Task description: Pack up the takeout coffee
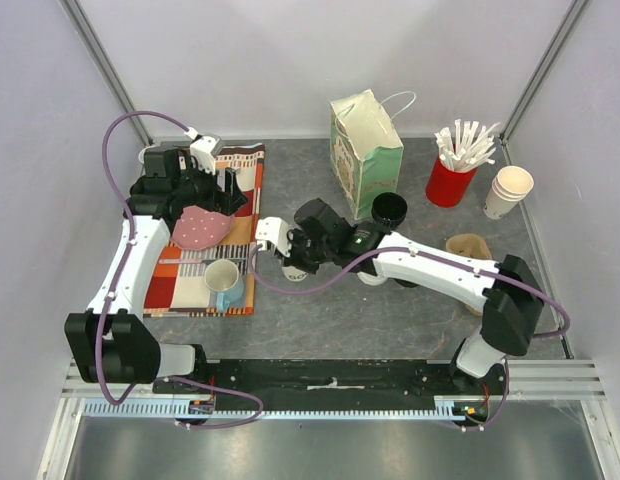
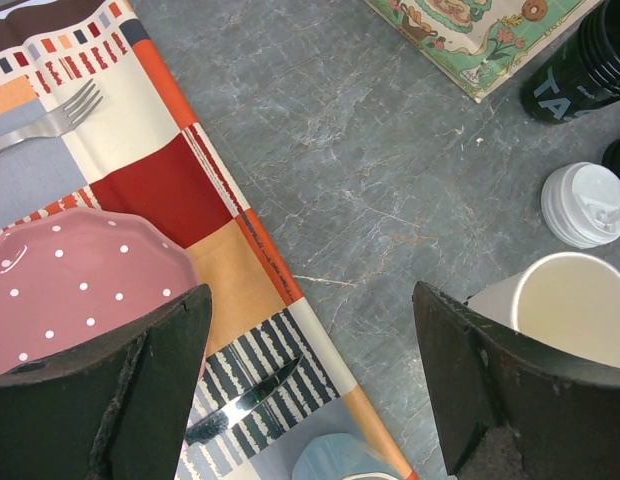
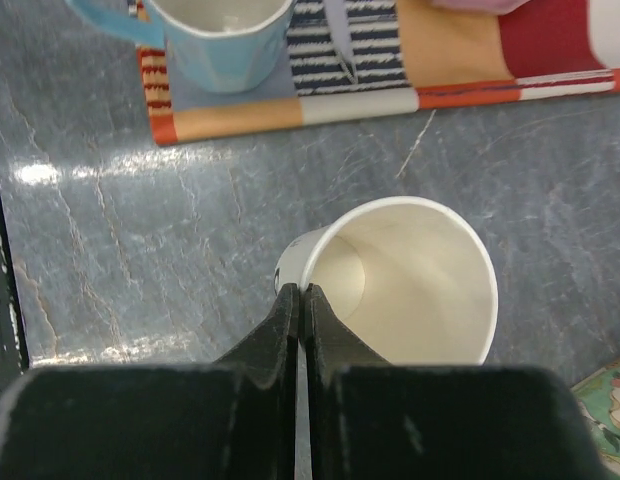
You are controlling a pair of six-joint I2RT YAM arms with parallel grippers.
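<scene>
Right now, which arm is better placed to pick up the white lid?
Likely left. The left gripper is open and empty, the white lid in its view; the right gripper is shut at the rim of the paper cup.

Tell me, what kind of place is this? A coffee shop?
Probably a robot practice booth dressed like a café: plain white walls, a paper bag, a red cup of wrapped straws, stacked paper cups.

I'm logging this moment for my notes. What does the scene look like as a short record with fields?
left gripper: open, empty, over the placemat edge
right gripper: shut on the paper cup rim
paper cup: lidless, empty inside
white lid: loose on the table by the black cup
paper bag: upright at the back
</scene>
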